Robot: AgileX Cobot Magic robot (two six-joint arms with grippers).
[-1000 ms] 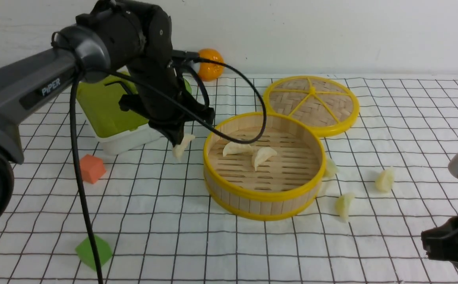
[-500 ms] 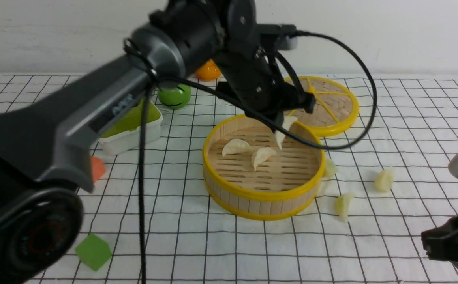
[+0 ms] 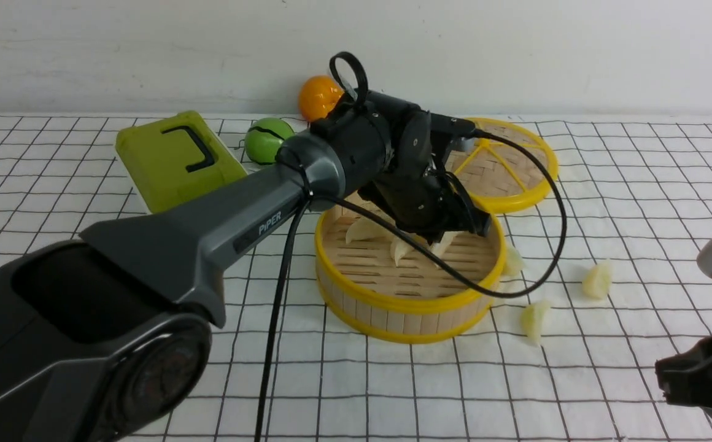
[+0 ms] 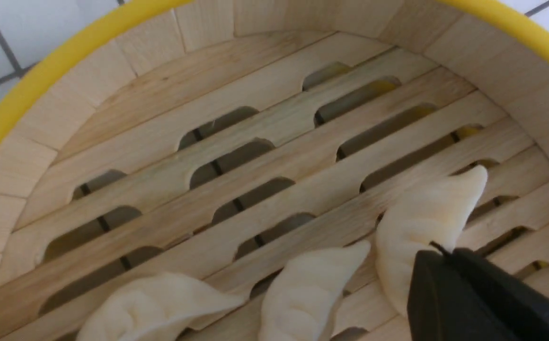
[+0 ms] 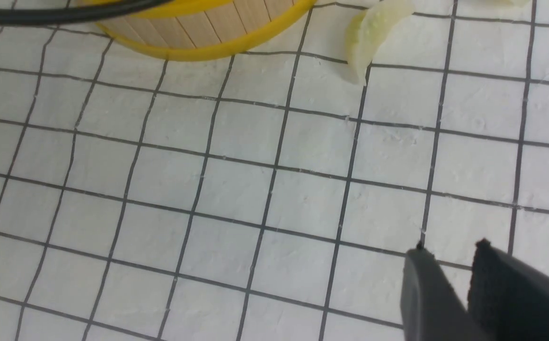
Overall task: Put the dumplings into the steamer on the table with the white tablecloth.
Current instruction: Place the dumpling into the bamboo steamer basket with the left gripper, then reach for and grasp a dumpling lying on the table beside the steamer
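Observation:
The round bamboo steamer (image 3: 405, 304) stands mid-table on the white grid tablecloth (image 3: 356, 380). Two dumplings (image 3: 362, 230) (image 3: 400, 248) lie on its slatted floor. My left gripper (image 3: 448, 236) reaches down inside it, shut on a third dumpling (image 3: 445, 242) whose tip sits at the slats. In the left wrist view the black fingers (image 4: 445, 284) pinch that dumpling (image 4: 426, 222) beside the other two (image 4: 303, 289). Three more dumplings (image 3: 514, 261) (image 3: 598, 280) (image 3: 534, 319) lie on the cloth right of the steamer. My right gripper (image 5: 450, 251) hovers low at the front right, slightly open and holding nothing.
The woven yellow-spoked lid (image 3: 485, 162) lies behind the steamer. A green box (image 3: 172, 159), a green ball (image 3: 267, 140) and an orange ball (image 3: 316, 97) sit at the back left. The left arm's black cable (image 3: 534, 270) loops over the steamer's right rim.
My left arm has swung from left of the steamer to over it and lowered the held dumpling inside. The right arm has stayed still.

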